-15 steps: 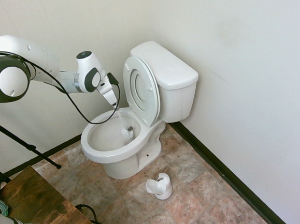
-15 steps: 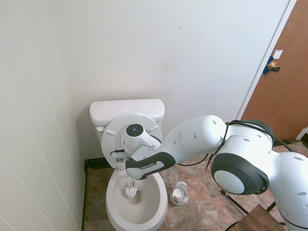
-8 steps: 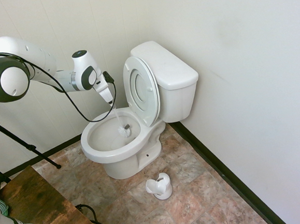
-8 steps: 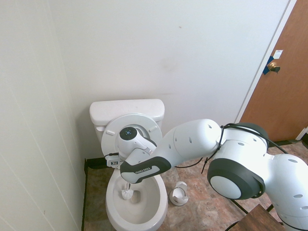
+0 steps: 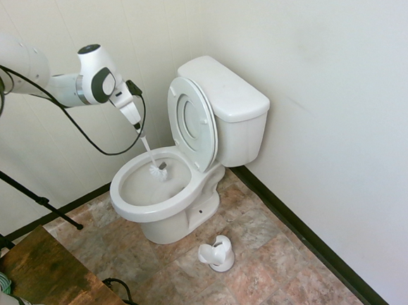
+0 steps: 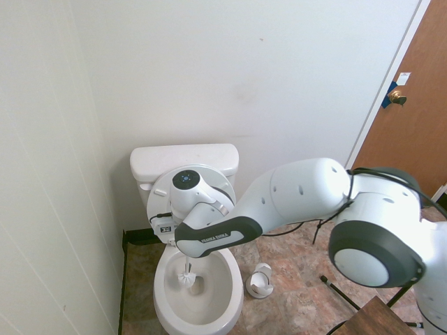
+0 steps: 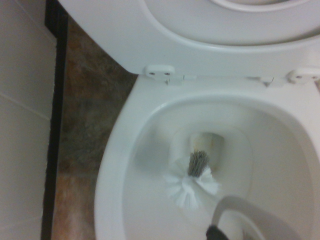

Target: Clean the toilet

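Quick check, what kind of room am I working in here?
A small bathroom, almost certainly: a white toilet with its seat raised, a brush holder on the tiled floor, and a toilet brush over the bowl.

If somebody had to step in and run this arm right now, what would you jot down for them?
Gripper: shut on the white toilet brush, handle up, bristle head over the bowl.
White ceramic toilet: seat and lid raised against the tank.
Small white brush holder: on the tiled floor beside the toilet, empty.
Done: brush is out of its holder and at the bowl.
Left: any further scrubbing, then probably putting the brush back in its holder.
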You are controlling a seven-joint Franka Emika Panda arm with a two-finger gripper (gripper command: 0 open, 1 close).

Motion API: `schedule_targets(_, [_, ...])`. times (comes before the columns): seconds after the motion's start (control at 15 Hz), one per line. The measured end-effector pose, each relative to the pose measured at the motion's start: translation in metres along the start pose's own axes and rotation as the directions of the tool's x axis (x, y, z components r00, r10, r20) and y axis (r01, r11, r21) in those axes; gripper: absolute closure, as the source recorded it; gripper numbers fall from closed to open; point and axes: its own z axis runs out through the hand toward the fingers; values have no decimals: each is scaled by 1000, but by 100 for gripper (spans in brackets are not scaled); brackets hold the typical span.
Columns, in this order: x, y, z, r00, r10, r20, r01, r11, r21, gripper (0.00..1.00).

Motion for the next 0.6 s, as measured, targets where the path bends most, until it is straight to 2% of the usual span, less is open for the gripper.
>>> schedule_targets(0.27, [17,29,-97,1000,-13,-11,13,1000,29,100])
schedule_targets(0.6, [80,67,-154,998,41,-50,-38,997,61,100])
